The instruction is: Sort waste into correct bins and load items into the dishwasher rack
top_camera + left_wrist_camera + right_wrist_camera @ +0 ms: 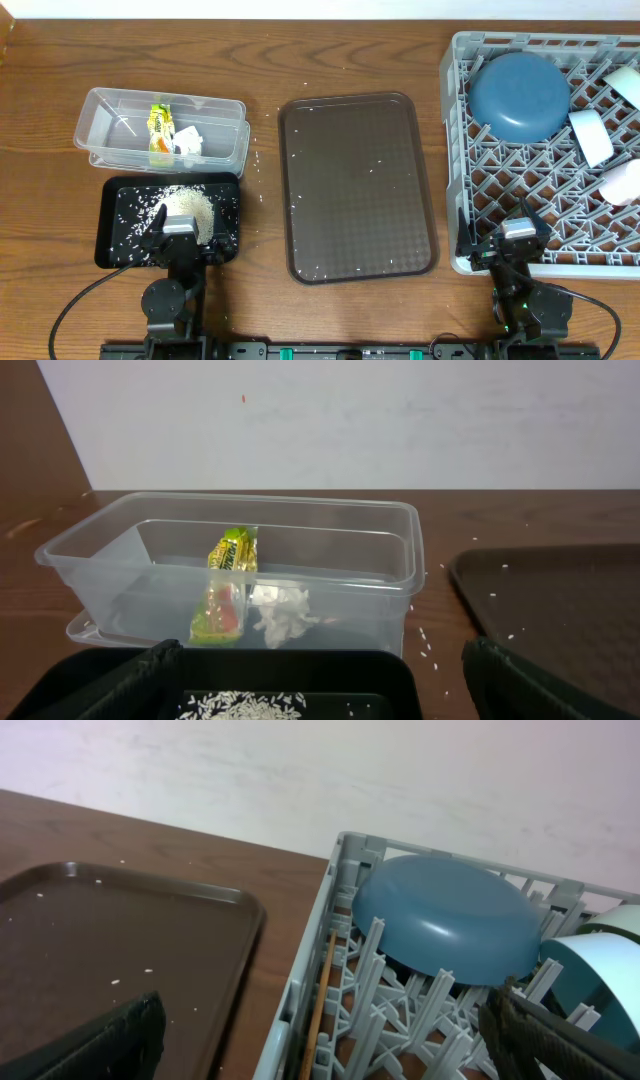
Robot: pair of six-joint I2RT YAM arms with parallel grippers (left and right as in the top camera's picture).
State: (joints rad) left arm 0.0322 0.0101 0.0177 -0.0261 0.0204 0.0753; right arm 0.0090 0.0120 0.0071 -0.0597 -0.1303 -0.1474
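The clear tub (100, 120) holds the yellow-green wrapper (158, 133) and the white paper scrap (190, 141); they also show in the left wrist view, wrapper (226, 590) and scrap (284, 612). The black tray (110, 215) holds a heap of rice (190, 208). My left gripper (180, 237) is open and empty over the tray's near edge. The grey rack (455, 150) holds the dark-blue dish (520, 95), pale bowls (590, 135) and the wooden stick (320, 1005). My right gripper (520, 240) is open and empty over the rack's near edge. The pink cup is in the rack too.
A large brown serving tray (355, 185) lies between the bins and the rack, with a few rice grains on it. Loose grains are scattered on the wooden table (262, 165) right of the tub. A white wall stands behind the table.
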